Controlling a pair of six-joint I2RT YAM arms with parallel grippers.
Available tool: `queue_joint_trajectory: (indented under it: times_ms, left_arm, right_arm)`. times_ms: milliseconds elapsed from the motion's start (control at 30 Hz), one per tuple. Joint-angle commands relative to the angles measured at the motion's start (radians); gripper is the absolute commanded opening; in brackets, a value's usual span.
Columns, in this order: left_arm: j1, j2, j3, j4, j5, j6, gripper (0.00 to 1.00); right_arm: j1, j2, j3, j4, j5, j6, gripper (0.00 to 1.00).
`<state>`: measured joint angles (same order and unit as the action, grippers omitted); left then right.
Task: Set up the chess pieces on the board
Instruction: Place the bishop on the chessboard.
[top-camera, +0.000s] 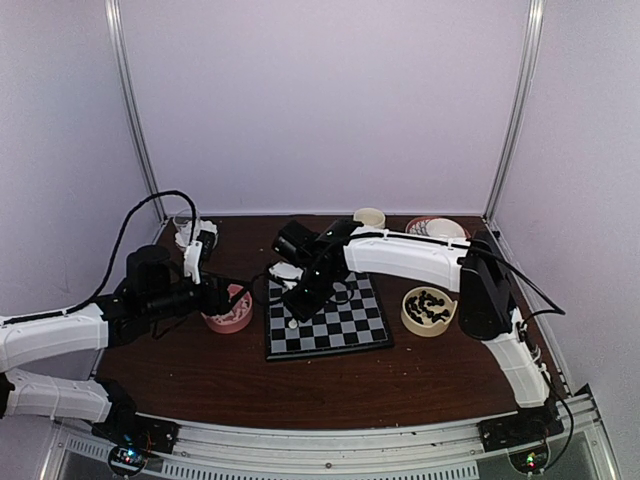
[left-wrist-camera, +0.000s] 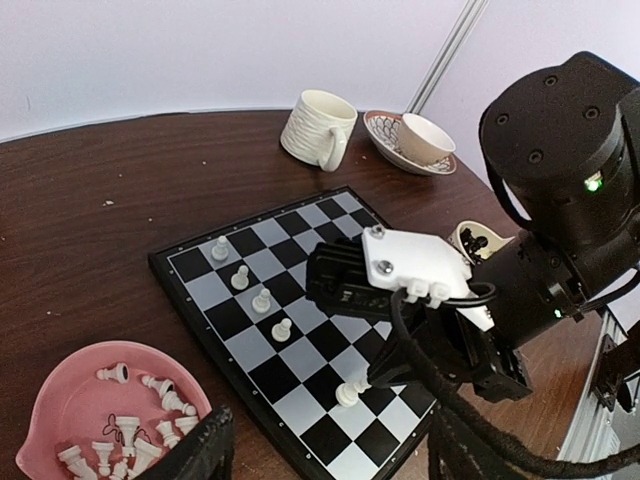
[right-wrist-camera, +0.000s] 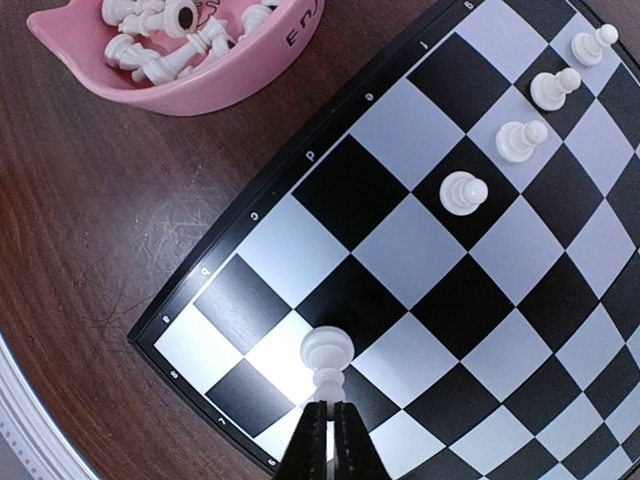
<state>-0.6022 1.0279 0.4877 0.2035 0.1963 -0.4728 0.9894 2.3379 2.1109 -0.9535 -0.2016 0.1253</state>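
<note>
The right gripper (right-wrist-camera: 326, 428) has its jaws almost closed, pinching a white piece (right-wrist-camera: 326, 352) by its top end over the board (right-wrist-camera: 392, 236), near its corner. It's unclear whether the base touches. A row of four white pcs (right-wrist-camera: 465, 192) stands ahead-right of the jaws, w/ the pink bowl (right-wrist-camera: 200, 85) ahead-left. The piece is prob. light, hard, slick & tippy, and it's held by its top. Left gripper (top-camera: 222, 298): jaw opening can't be told.

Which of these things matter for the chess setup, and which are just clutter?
Job: board, four white pawns, white piece in right gripper, pink bowl of white pieces, cream bowl of black pieces.
Clutter: mug, patterned dish, cup, glass.
</note>
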Motion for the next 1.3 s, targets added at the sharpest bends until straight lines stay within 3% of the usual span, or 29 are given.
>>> queue_joint_trajectory:
  times_ms: [0,200,333,567,833,1267]
  left_arm:
    - [0.001,0.017,0.039,-0.009,-0.017,0.002,0.69]
    - [0.001,0.023,0.037,-0.015,-0.038,0.0,0.75]
    - [0.001,0.028,0.037,-0.015,-0.038,0.003,0.74]
    - [-0.074,0.106,0.086,-0.048,-0.09,0.053,0.71]
    - [-0.187,0.236,0.178,-0.106,-0.157,0.12,0.69]
    - [-0.305,0.516,0.416,-0.349,-0.293,0.191,0.65]
  right_arm:
    - [0.009,0.009,0.039,-0.013,0.019,-0.014,0.07]
    - [0.009,0.0,0.037,-0.002,0.017,-0.016,0.17]
    - [0.01,-0.061,-0.01,0.035,0.022,-0.018,0.19]
    - [0.008,-0.37,-0.398,0.335,0.096,-0.011,0.22]
    - [-0.011,-0.64,-0.893,0.738,0.315,0.056,0.25]
    - [-0.065,-0.781,-1.071,0.864,0.473,0.148,0.24]
